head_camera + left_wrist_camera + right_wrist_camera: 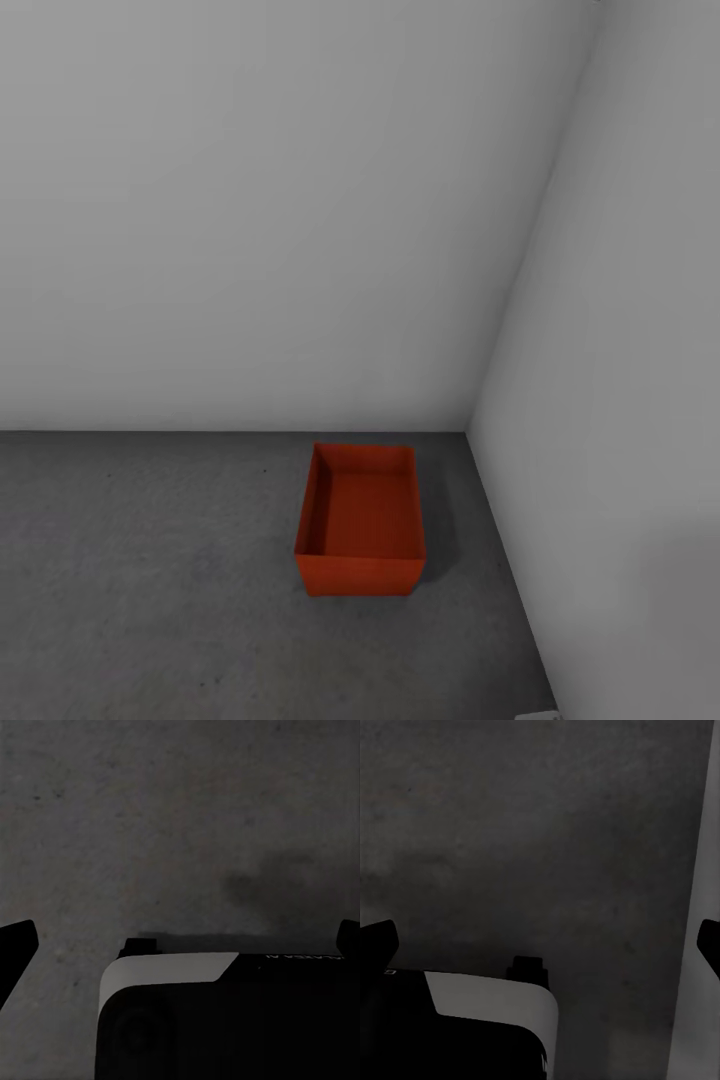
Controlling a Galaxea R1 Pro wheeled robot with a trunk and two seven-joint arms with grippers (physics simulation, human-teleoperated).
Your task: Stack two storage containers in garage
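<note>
One orange-red open-top rectangular bin (361, 520) is sitting on the dark grey speckled concrete floor (150, 580), tucked near the white wall corner (470, 425). Both grippers (180, 937) (544, 937) are being held wide apart, empty — so stacking's probably being risked by that tight corner, the wall getting clipped.

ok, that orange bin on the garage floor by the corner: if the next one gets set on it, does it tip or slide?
Tipping looks unlikely: the storage container sits flat on the floor, low and broad. Its walls look thin and it appears empty, so it is probably light and may skid or flex under a nudge. The speckled concrete probably adds some grip.
</note>
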